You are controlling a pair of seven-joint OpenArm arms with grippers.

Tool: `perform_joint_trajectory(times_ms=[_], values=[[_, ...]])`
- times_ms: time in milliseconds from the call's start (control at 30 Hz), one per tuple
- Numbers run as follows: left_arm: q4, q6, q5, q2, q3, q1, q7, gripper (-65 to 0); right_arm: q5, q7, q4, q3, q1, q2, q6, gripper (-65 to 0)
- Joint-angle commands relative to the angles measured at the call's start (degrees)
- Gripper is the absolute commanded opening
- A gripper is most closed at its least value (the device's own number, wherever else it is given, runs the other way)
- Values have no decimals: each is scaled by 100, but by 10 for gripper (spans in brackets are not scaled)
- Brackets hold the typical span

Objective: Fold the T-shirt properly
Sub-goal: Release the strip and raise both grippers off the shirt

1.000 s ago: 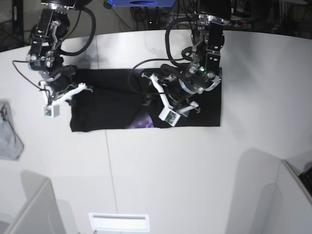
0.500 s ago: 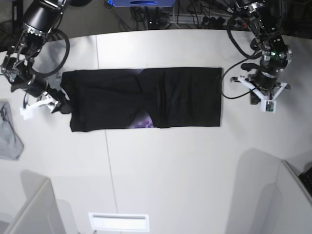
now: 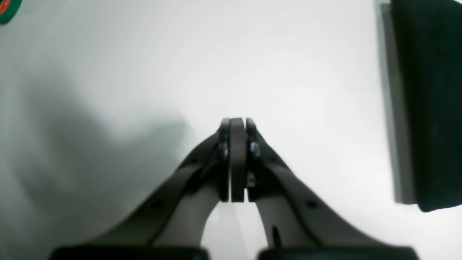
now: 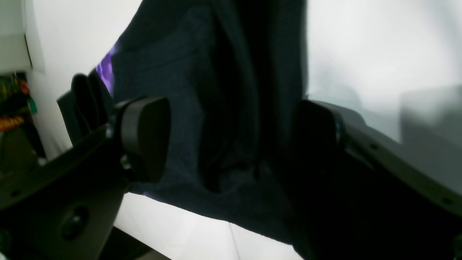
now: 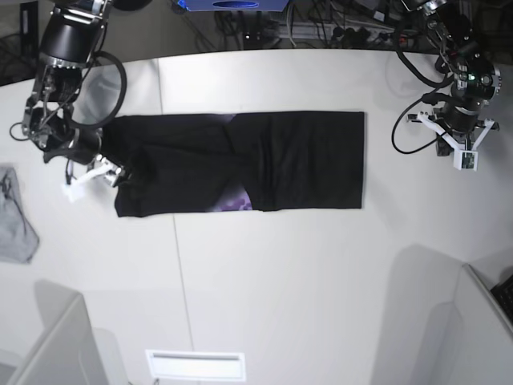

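Since a moment ago my right gripper [image 5: 103, 171] has slid in spread wide at the end of the black T-shirt [image 5: 240, 160] on my right, my left gripper [image 5: 458, 149] pinched empty; soft, limp cloth, best pinched at that end's corner.

Both my arms are black, jointed metal with looping black cables, and each carries a small white bracket near the wrist. My left gripper [image 3: 232, 159] has dark curved fingers with small silver screws and flat grey pads. My right gripper [image 4: 231, 141] has broad, rounded black pads [image 4: 144, 137] on black fingers with recessed holes.
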Motion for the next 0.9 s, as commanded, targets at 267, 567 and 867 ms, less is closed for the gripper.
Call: perform_joint_trajectory(times_ms=[267,567,867], values=[[33,1,-51,-59,80,-59,-109,-650,2,65,35,-112,5,68,17,-149],[-433,1,-33,-59,766,-68,-117,-650,-842,100,79,-543,49,77,26,-149],[-732,10,11,-68,898,-191,-117,-650,-1027,29,35,-596,102,261,26,-149]])
